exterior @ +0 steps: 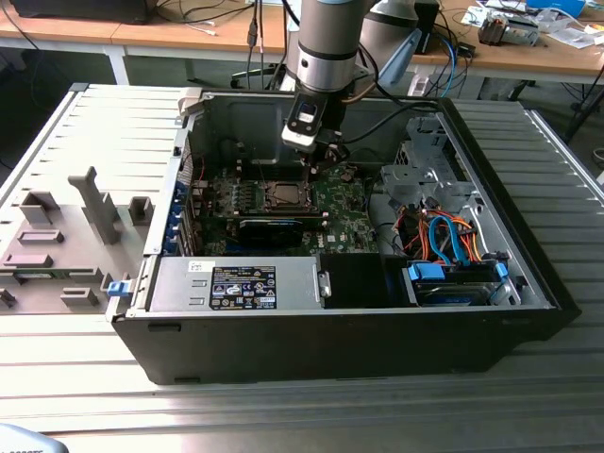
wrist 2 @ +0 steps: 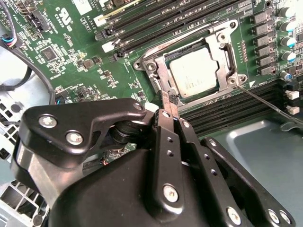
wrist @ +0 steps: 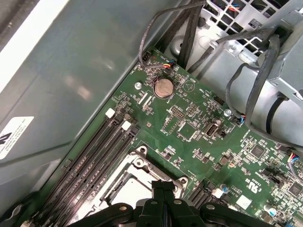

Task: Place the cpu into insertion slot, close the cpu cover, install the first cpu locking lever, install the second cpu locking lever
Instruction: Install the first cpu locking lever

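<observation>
Second wrist view: cpu is seated in the insertion slot, its silvery top showing through the window of the cpu cover, which lies flat over it. So I'd put us at the locking-lever stage. One thin lever rod sticks out loose from the socket corner over the memory slots, apparently unlatched. Gripper has its fingers pressed together, tips right at the socket's edge; can't tell if they pinch anything. Exterior view has the arm down inside the open case, over the motherboard. Judgement: next move calls for a firm push on a thin rod, down and under its catch, without scraping the board.
</observation>
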Tool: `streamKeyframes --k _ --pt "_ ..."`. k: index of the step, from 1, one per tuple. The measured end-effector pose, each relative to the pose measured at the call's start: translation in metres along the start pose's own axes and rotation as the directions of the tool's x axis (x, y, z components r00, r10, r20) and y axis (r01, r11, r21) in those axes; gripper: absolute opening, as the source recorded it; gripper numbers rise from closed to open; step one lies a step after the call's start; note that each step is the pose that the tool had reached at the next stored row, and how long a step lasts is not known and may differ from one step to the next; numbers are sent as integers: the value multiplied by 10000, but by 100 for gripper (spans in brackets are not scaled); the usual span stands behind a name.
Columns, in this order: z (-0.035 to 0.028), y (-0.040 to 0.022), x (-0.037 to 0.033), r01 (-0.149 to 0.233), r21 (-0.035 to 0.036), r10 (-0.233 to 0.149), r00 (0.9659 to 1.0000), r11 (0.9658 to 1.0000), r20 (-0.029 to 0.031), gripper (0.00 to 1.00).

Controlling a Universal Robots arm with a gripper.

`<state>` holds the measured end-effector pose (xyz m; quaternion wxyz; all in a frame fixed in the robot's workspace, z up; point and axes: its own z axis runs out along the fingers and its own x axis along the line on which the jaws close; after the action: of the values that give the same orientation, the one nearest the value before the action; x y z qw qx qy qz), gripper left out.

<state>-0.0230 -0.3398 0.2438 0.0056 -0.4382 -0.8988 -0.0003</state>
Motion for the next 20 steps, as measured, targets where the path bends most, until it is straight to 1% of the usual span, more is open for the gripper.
streamKeyframes --k 12,20 --pt "0 0 0 410 4 -410 9992 9992 2 11" --pt "0 0 0 709 7 -709 9975 9975 3 11"
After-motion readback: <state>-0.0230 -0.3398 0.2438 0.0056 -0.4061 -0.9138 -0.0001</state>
